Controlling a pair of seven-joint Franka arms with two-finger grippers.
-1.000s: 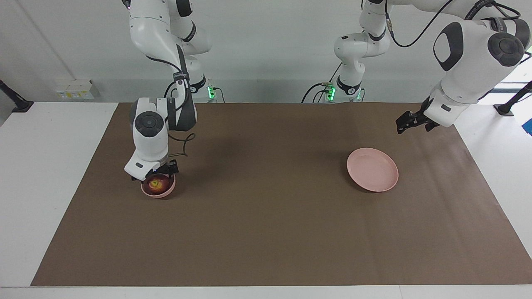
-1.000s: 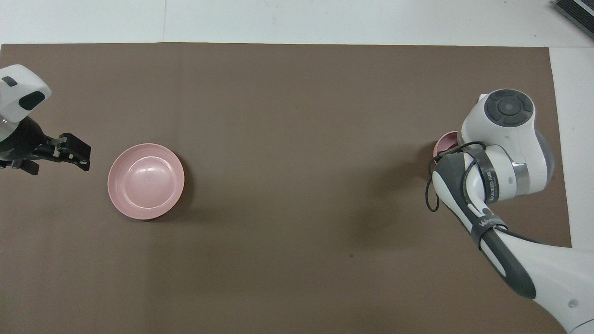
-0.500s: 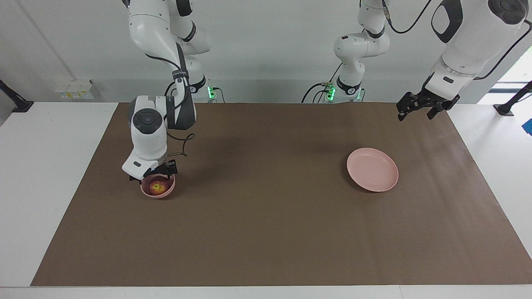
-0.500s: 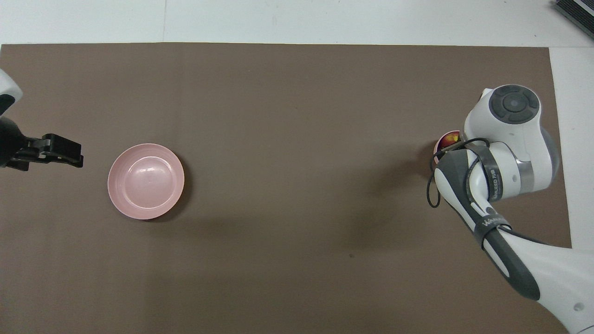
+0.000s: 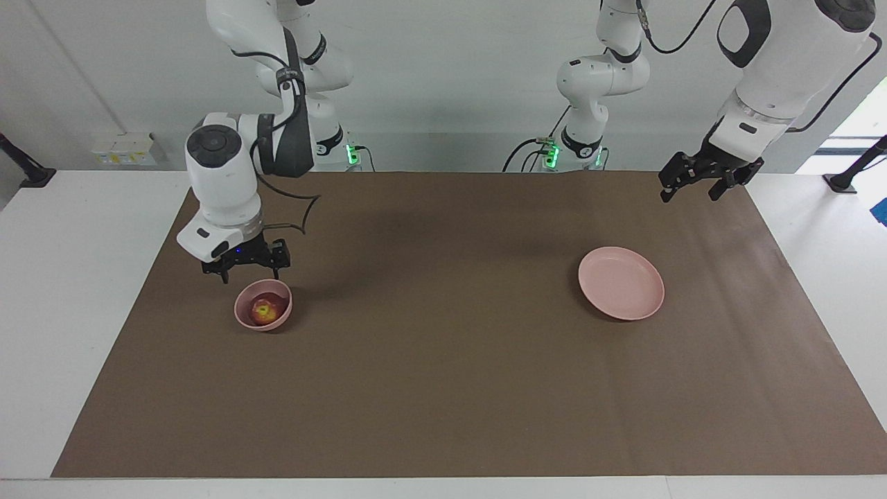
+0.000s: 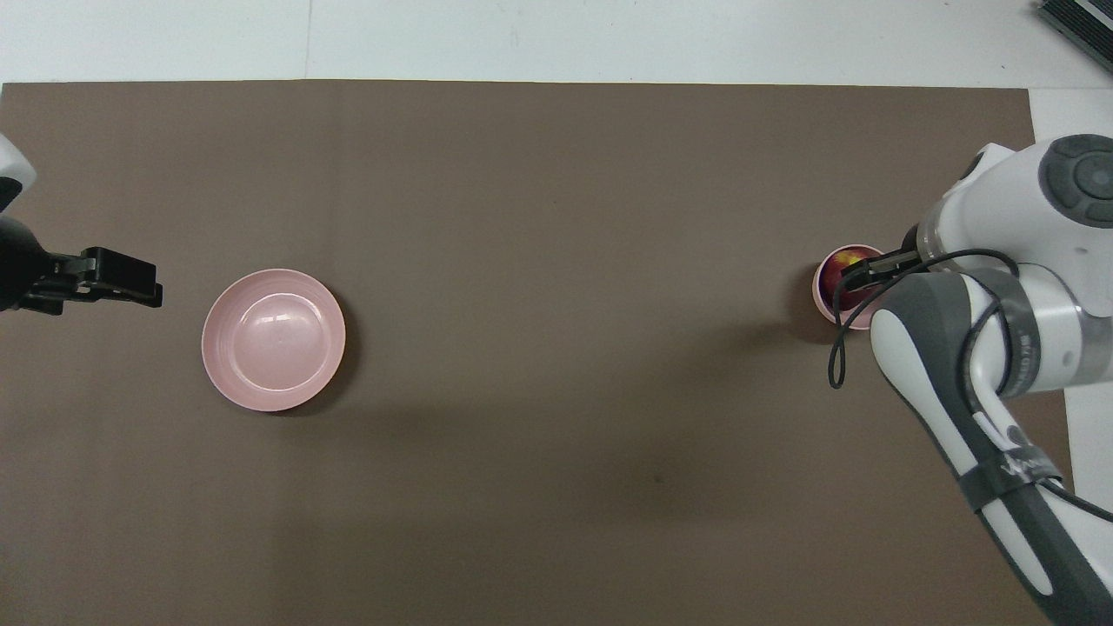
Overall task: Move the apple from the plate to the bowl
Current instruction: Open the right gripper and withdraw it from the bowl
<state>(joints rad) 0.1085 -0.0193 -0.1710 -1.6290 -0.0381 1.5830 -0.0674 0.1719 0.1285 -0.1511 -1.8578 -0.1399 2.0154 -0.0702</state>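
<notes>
Overhead, right end effector, fingers apart, empty, partly hides bowl holding apple.

Right claw lifts off the bowl; left claw pulls up.
The right claw has risen clear, fingers apparently spread, leaving the apple in the bowl; left claw rose.

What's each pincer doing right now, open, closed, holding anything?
Right pincer: open, empty, raised above the bowl that holds the apple.
Left pincer: open, empty, waiting near the plate.
</notes>
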